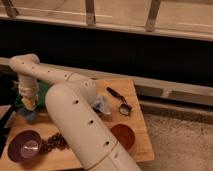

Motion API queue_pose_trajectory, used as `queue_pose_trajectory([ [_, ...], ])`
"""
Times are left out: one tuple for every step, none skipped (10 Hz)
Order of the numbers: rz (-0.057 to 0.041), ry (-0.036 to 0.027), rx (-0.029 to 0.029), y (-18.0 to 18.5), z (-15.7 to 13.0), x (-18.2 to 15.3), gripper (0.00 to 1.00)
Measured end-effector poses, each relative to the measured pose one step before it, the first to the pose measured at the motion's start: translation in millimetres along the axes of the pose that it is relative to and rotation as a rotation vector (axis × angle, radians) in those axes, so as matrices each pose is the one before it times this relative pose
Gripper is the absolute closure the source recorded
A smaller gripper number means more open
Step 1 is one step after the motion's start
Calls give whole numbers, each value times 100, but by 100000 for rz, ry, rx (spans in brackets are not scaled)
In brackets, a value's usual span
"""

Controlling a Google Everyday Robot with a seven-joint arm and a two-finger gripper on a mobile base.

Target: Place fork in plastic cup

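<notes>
Claw [29, 111] at left edge of bench [138, 131], pointing down; open/closed state: can't tell. 1 fork [118, 100], dark handle, lies flat far-right on bench. Its long axis runs far-left to near-right, head at near-right end; ID uncertain. 1 cup [103, 105], pale, just left of fork and beside the arm. 2 bowls: purple bowl [23, 145] near-left, red bowl [123, 136] near-right. 1 brown heap [55, 143] right of purple bowl.

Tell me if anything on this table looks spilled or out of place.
A heap of small dark pieces lies loose on the wooden table beside the purple bowl, as if spilled. The hand hangs over the table's end at the left of the view.
</notes>
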Motion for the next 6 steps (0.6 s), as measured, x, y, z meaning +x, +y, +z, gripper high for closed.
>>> queue_pose_trajectory([
  [-44, -41, 55, 17, -37, 4, 22],
  [-62, -119, 70, 28, -93, -23, 22],
  [-218, -66, 162, 76, -95, -58, 22],
  [-327, -209, 387, 44, -158, -73, 22],
  [-378, -254, 582, 81, -167, -76, 22],
  [-388, -518, 394, 136, -171, -142, 22],
])
